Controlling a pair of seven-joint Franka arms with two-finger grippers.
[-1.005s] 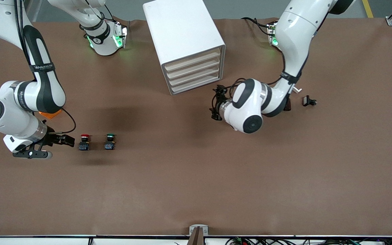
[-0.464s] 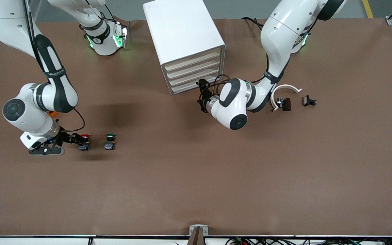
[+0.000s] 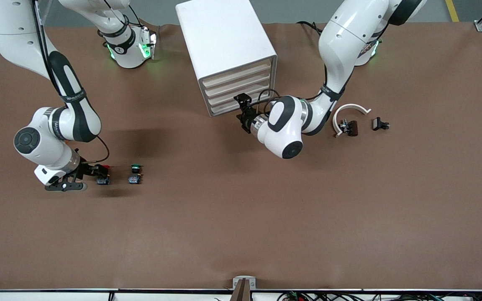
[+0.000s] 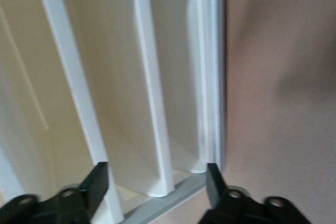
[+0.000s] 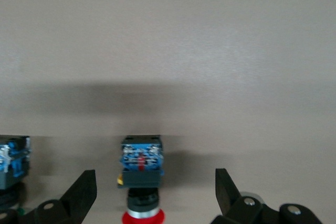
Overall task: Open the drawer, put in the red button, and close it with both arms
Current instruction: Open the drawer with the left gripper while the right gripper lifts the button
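Observation:
The red button (image 3: 104, 175) lies on the brown table toward the right arm's end, with the green-capped button (image 3: 135, 174) beside it. My right gripper (image 3: 98, 172) is low at the red button, open. In the right wrist view the red button (image 5: 142, 174) lies between the spread fingers (image 5: 84, 190), untouched, and the green button (image 5: 13, 163) shows at the edge. The white drawer cabinet (image 3: 228, 50) stands mid-table with its drawers (image 3: 241, 90) shut. My left gripper (image 3: 243, 113) is open just in front of the lowest drawers; the left wrist view shows the drawer fronts (image 4: 147, 103) close up.
A white curved piece (image 3: 349, 113) and two small dark parts (image 3: 348, 127) (image 3: 380, 124) lie toward the left arm's end. A small bracket (image 3: 244, 284) sits at the table edge nearest the front camera.
My right gripper moved down toward the red button, its fingers now on either side of it. My left gripper swung in toward the lowest drawer fronts.

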